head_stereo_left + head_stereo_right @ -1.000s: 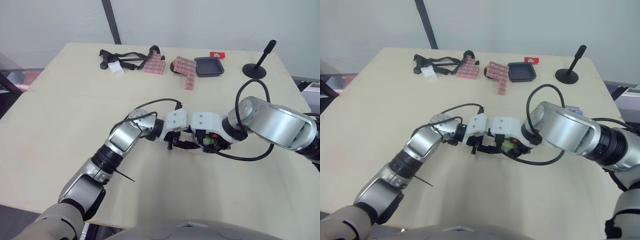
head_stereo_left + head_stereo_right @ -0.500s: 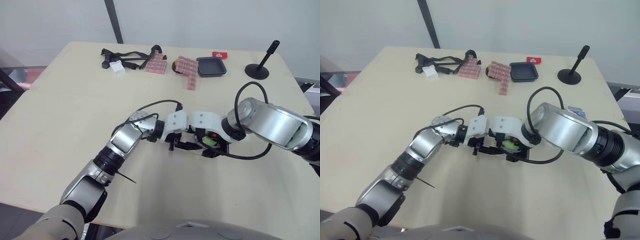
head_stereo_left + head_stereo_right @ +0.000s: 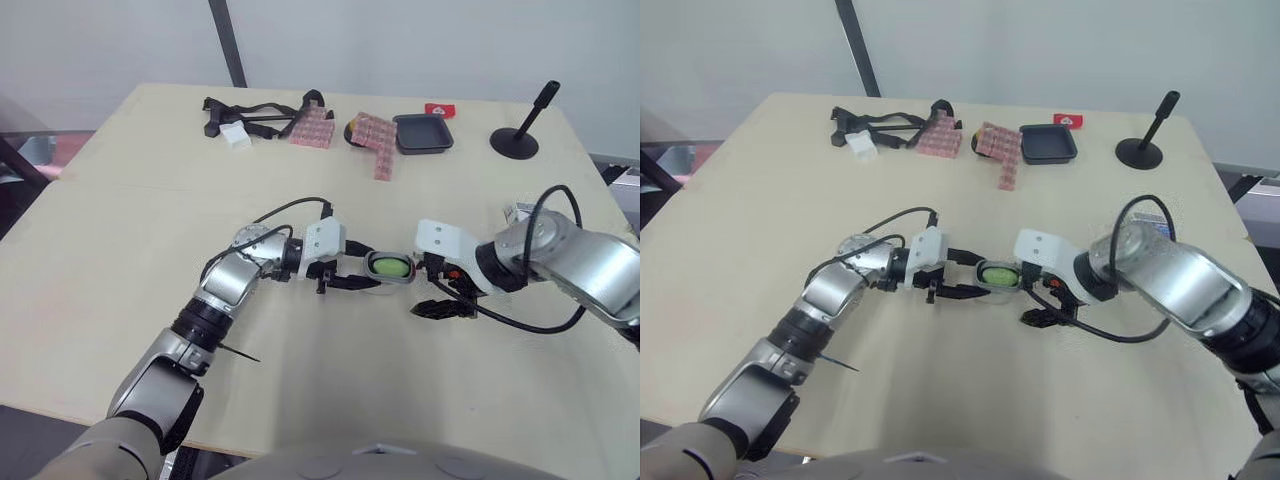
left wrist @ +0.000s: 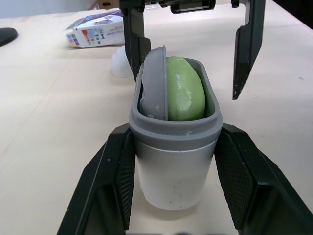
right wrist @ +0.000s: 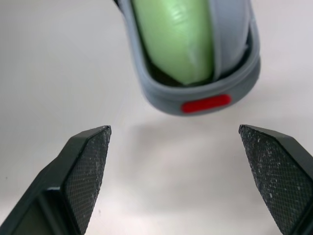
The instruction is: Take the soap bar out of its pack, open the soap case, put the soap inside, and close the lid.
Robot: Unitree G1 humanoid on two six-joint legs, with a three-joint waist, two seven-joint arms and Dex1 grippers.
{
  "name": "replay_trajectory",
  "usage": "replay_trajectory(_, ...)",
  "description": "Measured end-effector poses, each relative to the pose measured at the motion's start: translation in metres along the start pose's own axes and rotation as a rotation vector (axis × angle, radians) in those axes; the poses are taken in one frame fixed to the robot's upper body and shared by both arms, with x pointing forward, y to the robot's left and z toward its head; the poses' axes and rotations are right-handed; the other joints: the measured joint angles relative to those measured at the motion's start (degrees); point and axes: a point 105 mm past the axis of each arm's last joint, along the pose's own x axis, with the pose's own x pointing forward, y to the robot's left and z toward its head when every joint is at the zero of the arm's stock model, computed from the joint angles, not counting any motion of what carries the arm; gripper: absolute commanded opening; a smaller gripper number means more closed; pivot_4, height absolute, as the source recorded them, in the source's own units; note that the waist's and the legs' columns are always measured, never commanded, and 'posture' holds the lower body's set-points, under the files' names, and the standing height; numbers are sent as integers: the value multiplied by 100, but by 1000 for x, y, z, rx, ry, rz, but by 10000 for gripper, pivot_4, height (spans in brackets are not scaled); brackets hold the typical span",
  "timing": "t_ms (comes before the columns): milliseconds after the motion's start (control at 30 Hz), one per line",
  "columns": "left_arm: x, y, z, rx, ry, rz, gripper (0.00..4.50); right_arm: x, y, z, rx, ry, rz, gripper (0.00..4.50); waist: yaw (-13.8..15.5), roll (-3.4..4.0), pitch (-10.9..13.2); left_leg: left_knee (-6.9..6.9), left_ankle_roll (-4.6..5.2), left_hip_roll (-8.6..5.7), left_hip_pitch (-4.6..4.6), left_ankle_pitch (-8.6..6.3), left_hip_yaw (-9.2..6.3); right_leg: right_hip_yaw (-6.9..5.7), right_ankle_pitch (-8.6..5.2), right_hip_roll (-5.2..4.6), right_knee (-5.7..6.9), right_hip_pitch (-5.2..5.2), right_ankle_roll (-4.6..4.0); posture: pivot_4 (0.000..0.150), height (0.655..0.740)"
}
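Observation:
The soap case [image 3: 390, 267], white with a grey rim, sits near the middle of the table, and my left gripper [image 3: 362, 272] is shut on its sides. The green soap bar [image 4: 186, 93] lies in the case, with a grey plate [image 4: 154, 83] standing on edge beside it. A red mark [image 5: 205, 104] shows on the rim. My right gripper [image 3: 432, 298] is open just to the right of the case, apart from it and holding nothing. Its fingers [image 4: 247, 49] show beyond the case in the left wrist view. The colourful soap pack [image 4: 95, 34] lies further back.
Along the table's far edge lie black straps [image 3: 250, 112], a small white box [image 3: 234, 137], pink block stacks [image 3: 375, 140], a black tray [image 3: 420, 132], a small red item [image 3: 437, 109] and a black stand [image 3: 520, 135]. A pale rounded piece [image 4: 120, 63] lies behind the case.
My right gripper has drawn back to the right, off the case, and stands open. The green soap now lies in the case. My left gripper has shifted slightly left with the case.

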Motion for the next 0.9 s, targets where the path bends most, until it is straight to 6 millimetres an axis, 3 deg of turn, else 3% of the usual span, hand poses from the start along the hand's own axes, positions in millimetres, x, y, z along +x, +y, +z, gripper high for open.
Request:
replay_trajectory(133,-10,-1,-3,-19,-25,24,18708,-3,4,-7,0,-172,-23,44907,-10,0,0,5,6,-2,-23,-2,0,-1,0,-1,3,-21,0,1500,7400)
replay_trajectory(400,-18,-7,-8,-54,-67,45,18708,-7,6,-2,-32,-438,-114,44907,-75,-4,-3,7,14,2,-29,-1,0,-5,-1,-5,7,-30,-1,1500,7400)
replay_trajectory(633,-19,-12,-10,-67,-96,42,18708,-9,10,-19,24,-506,-176,44907,-143,-4,-3,8,38,0,-30,-11,0,-5,-1,-15,6,-28,0,1500,7400)
replay_trajectory(800,-19,-17,-10,-72,-113,42,18708,-30,7,-44,125,-524,-311,44907,-146,-4,-3,6,48,0,-32,-16,-1,-6,-1,-17,0,-28,0,1500,7400)
replay_trajectory(900,-19,-18,-11,-71,-118,46,18708,-58,1,-66,192,-539,-473,44907,-148,-4,-3,7,53,-1,-31,-18,-1,-7,-1,-19,-1,-27,1,1500,7400)
